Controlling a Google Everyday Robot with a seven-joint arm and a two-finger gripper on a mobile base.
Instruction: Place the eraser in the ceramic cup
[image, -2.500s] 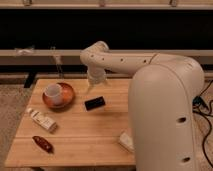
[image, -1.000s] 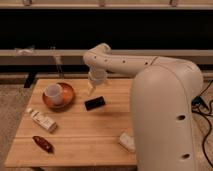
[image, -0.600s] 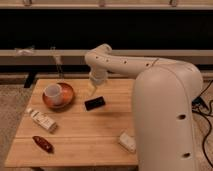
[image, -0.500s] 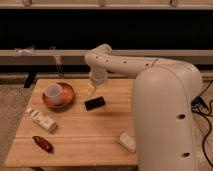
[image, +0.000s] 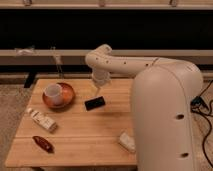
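One pale arm (image: 125, 65) reaches from the bulky robot body (image: 170, 120) at the right of the frame toward the centre, bending down over the wooden counter (image: 100, 130). Its gripper (image: 95, 90) points downward just left of the frame's centre, directly above the eraser (image: 95, 103). Whether it is spread apart or closed together cannot be told from this view. The eraser lies flat on the counter, a small dark glossy block tilted slightly so that its right end sits a little higher in the frame. It is just below the gripper's tip, and the two do not touch. The ceramic cup (image: 53, 92) stands upright to the left of the eraser, inside a reddish-brown bowl (image: 68, 97) at the middle left of the frame, near the eraser but apart from it. At the lower left, a pale elongated packet (image: 41, 119) lies at a slant, and below it, near the counter's front edge, lies a dark red elongated object (image: 43, 144). A pale whitish block (image: 127, 142) rests at the lower centre, close to the robot body.
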